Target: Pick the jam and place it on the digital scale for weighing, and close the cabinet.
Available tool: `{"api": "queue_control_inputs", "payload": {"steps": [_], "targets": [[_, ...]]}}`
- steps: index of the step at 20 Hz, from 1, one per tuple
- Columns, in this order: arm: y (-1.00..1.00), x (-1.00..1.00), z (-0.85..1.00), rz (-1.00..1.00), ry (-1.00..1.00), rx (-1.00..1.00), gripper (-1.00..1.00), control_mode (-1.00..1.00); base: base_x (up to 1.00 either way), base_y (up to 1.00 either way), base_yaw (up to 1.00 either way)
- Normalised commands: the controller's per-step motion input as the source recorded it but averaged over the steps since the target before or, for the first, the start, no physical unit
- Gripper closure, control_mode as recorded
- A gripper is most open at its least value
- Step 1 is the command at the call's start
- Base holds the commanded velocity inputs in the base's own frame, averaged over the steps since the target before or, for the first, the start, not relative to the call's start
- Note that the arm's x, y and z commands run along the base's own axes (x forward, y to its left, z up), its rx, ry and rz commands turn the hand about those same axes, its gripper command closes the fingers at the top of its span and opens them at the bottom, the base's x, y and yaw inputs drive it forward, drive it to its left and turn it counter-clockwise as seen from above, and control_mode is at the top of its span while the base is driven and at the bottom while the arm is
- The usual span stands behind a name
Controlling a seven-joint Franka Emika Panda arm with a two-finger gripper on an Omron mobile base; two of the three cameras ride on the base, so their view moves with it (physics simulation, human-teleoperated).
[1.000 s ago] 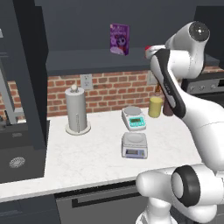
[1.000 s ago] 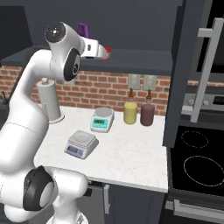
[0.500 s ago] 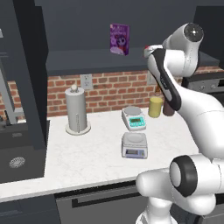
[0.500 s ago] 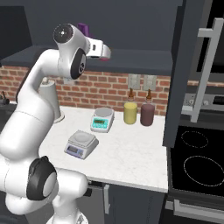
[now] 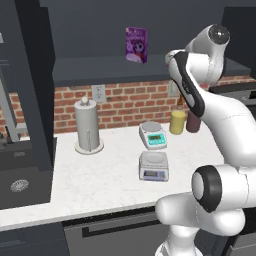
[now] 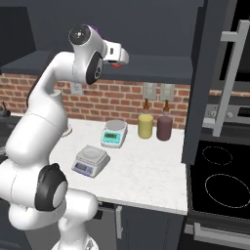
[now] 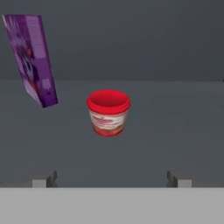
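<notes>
Reach step. Gripper raised to the cabinet shelf, fingers spread wide, nothing between them. Jam sits upright on the shelf dead ahead, beside the purple box, not touching it. Next: advance straight, straddle the jar, close. Scale waits on the counter below.

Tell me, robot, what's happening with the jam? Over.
Jaws open, nothing held. Jam straight ahead on cabinet shelf, untouched. Purple box beside it, not blocking.

matt red jam, speckled white countertop
</notes>
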Motion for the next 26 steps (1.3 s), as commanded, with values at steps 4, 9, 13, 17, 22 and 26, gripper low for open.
{"api": "queue_control_inputs", "payload": {"steps": [4,9,13,17,22,26], "targets": [[0.00,0.20,-0.05,0.00,0.00,0.00,-1.00,-1.00,0.00,0.00,0.00],[0.00,0.17,-0.05,0.00,0.00,0.00,-1.00,-1.00,0.00,0.00,0.00],[0.00,0.28,-0.13,0.00,0.02,0.00,-1.00,-1.00,0.00,0.00,0.00],[0.00,0.31,-0.16,0.00,0.03,0.00,-1.00,-1.00,0.00,0.00,0.00],[0.00,0.25,-0.07,0.00,0.01,0.00,-1.00,-1.00,0.00,0.00,0.00],[0.00,0.24,0.00,0.00,0.00,0.00,-1.00,-1.00,0.00,0.00,0.00]]}}
